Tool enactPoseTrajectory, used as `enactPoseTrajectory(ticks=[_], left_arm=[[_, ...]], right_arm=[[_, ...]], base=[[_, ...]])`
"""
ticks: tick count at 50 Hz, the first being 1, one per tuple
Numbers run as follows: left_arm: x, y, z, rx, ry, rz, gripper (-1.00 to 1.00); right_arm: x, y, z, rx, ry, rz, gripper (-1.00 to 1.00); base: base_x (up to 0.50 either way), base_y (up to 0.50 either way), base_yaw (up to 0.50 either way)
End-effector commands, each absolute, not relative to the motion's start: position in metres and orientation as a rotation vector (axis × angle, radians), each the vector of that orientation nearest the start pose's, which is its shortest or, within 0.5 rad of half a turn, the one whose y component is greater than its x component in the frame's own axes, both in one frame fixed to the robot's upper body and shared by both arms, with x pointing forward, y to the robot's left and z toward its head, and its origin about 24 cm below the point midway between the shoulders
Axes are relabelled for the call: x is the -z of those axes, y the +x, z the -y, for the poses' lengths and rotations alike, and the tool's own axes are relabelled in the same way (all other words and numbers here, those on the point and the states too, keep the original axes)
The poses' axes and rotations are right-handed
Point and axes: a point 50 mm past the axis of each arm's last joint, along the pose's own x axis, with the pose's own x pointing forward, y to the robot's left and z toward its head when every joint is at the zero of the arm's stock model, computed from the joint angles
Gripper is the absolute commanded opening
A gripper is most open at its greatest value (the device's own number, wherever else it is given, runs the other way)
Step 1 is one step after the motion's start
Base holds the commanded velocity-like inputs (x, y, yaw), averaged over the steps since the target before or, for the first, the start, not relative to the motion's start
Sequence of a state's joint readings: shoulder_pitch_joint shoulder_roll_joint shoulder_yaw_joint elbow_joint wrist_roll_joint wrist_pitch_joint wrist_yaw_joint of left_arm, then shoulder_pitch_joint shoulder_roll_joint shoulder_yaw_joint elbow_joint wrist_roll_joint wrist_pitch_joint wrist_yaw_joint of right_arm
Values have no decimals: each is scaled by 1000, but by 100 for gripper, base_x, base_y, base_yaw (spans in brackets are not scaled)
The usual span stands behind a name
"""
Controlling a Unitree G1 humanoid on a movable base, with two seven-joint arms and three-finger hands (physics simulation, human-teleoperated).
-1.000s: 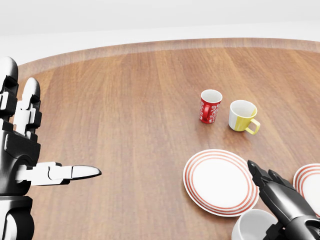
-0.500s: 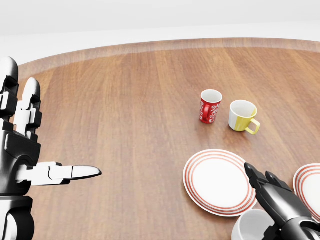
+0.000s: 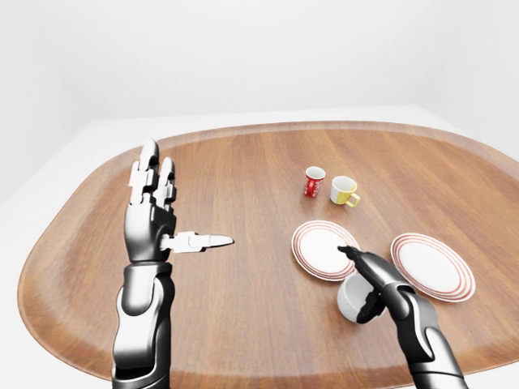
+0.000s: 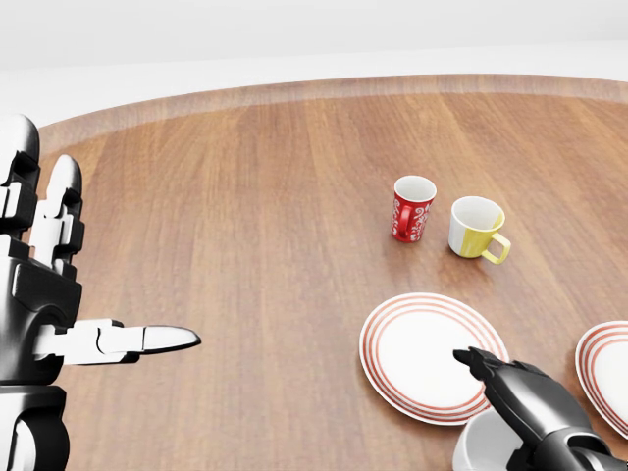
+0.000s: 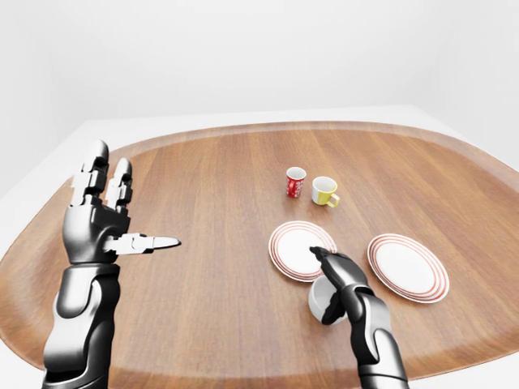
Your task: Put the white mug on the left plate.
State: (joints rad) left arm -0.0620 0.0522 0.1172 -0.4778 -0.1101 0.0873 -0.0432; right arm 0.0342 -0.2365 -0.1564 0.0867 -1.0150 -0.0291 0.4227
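Note:
The white mug [image 3: 350, 300] stands on the wooden table just below the left plate [image 3: 311, 243], a white plate with red rings. My right hand [image 3: 358, 283] lies over the mug's top and right side. Its fingers [image 3: 362, 261] stretch straight out past the rim toward the plate, and the thumb hangs at the mug's lower side, so the hand stays open. In the head view the mug [image 4: 477, 446] shows only partly under that hand. At the left, my left hand [image 3: 183, 207] is raised with its fingers spread, open and holding nothing.
A second ringed plate [image 3: 431, 264] lies to the right of my right hand. A red patterned mug [image 3: 314, 181] and a yellow-and-white mug [image 3: 343, 190] stand above the left plate. The oval table's rim [image 3: 243, 374] runs along the top of the view.
My right hand has moved left and lower in the head view, coming over the white mug and hiding more of it. The left hand and the other things have stayed put.

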Motion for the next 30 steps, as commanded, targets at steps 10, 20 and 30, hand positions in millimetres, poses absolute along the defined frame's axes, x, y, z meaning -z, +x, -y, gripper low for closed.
enactPoseTrajectory(ticks=[10,20,30], left_arm=[[-158,241,-173,-14,-29,457,97],[-157,242,-173,-13,-30,453,97],[-156,242,-174,-13,-28,446,97]], right_arm=[[-8,232,219,-333,-1174,-385,-100],[-16,230,214,-356,-1140,-367,-100],[-80,220,190,-362,-1004,-184,-100]], base=[[0,0,0],[0,0,0],[0,0,0]])
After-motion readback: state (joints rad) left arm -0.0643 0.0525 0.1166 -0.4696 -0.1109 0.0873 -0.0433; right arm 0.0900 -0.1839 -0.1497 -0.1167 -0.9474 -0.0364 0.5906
